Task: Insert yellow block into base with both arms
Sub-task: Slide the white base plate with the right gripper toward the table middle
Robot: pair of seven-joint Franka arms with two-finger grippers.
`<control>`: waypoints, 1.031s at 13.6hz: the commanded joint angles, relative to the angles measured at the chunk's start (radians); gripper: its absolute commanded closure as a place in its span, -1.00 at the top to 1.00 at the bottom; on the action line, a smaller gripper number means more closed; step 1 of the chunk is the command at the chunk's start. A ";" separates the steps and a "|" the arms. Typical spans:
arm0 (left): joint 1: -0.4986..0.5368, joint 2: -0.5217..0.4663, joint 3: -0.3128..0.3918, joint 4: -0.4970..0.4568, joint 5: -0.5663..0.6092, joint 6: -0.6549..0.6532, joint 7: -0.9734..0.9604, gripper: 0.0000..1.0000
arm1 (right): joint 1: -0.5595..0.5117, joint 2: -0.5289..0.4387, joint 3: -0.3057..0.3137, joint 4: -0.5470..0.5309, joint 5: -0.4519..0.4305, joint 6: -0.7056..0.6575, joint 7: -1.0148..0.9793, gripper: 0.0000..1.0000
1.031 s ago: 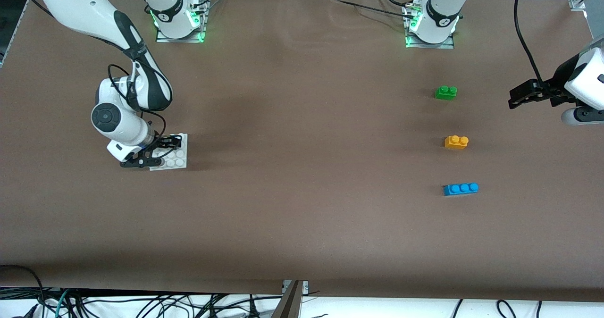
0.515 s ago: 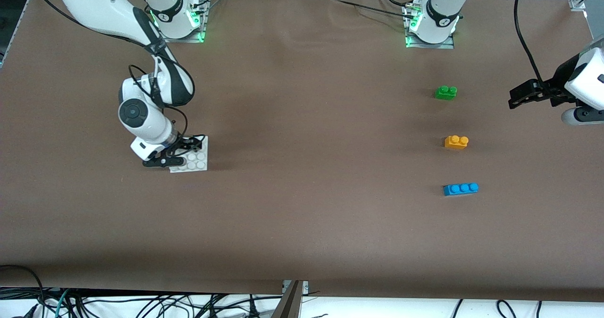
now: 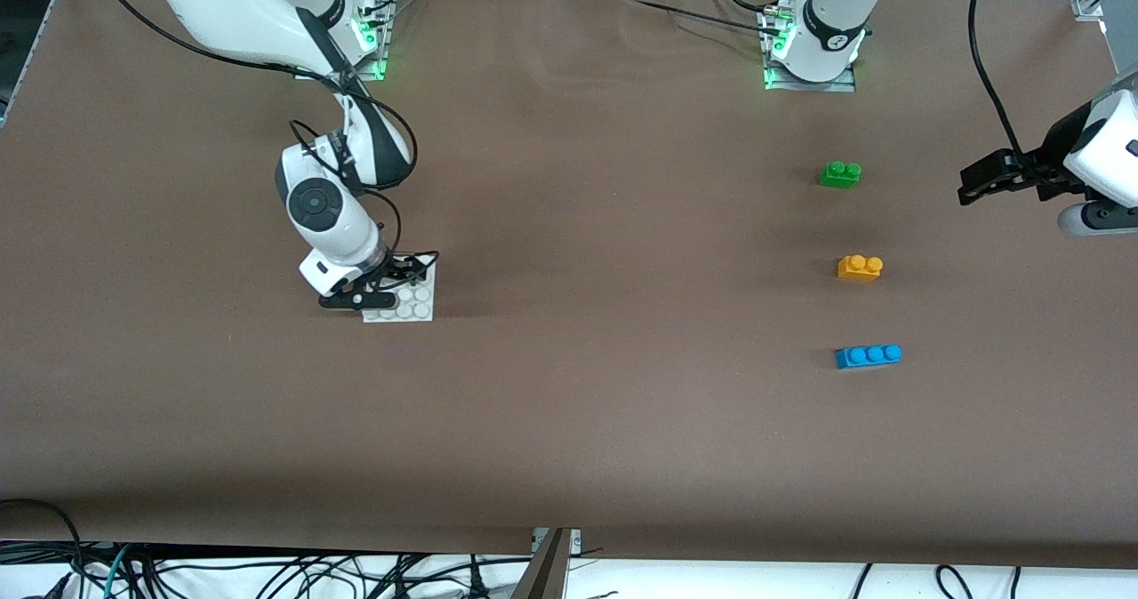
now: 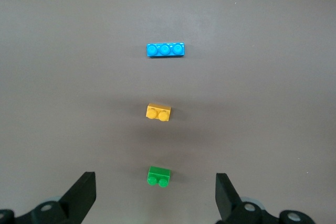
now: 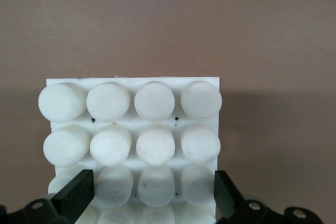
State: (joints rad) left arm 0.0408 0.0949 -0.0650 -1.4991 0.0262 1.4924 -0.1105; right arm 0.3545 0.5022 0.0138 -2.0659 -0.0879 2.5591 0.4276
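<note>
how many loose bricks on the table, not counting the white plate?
3, in a row toward the left arm's end: small green two-stud plastic brick farthest from the front camera, orange-yellow two-stud plastic brick in the middle, longer blue three-stud plastic brick nearest. None appear hidden.

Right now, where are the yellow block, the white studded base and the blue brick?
yellow block [image 3: 860,267]: front view, its top.
base [image 5: 131,132]: right wrist view, studded top.
blue brick [image 3: 868,355]: front view, middle stud.
</note>
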 commanded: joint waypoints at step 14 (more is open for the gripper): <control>-0.001 -0.011 -0.002 0.007 0.020 -0.014 -0.009 1.00 | 0.282 0.179 0.018 0.207 0.019 0.036 0.373 1.00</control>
State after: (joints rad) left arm 0.0409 0.0949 -0.0650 -1.4991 0.0262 1.4924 -0.1105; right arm 0.6116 0.6020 0.0196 -1.9070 -0.0866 2.5658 0.7493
